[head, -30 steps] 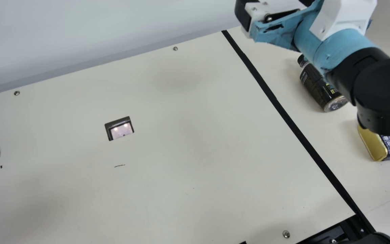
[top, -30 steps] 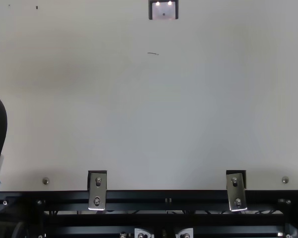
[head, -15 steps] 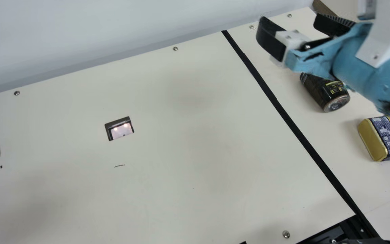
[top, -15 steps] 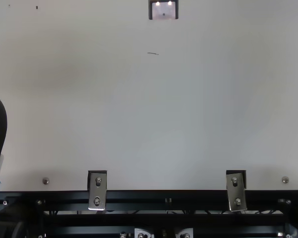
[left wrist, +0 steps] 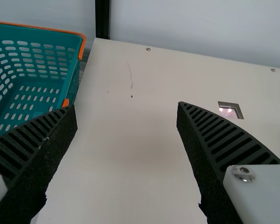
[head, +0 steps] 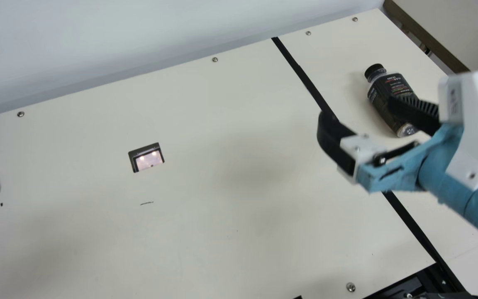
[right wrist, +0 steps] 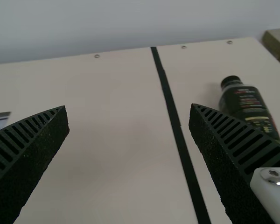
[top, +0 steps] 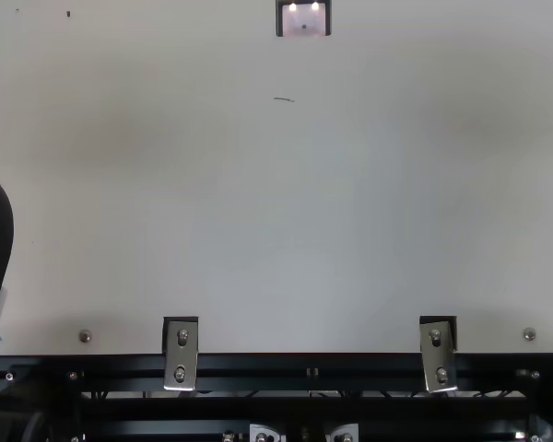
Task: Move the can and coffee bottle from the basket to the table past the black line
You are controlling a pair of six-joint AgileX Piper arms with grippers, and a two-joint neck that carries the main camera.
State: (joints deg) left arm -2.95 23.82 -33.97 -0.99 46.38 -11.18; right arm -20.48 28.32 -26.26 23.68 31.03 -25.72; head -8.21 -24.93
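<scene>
I'm spreading my right gripper's (head: 359, 109) fingers wide, nothing between them, above the table (head: 206, 216). Beyond, the black line (head: 407, 216) is running; past it, to my right, the coffee bottle (head: 382, 99) is lying on its side, roughly parallel, cap farthest. I'm judging that withdrawing leftward would avoid nudging it.
</scene>
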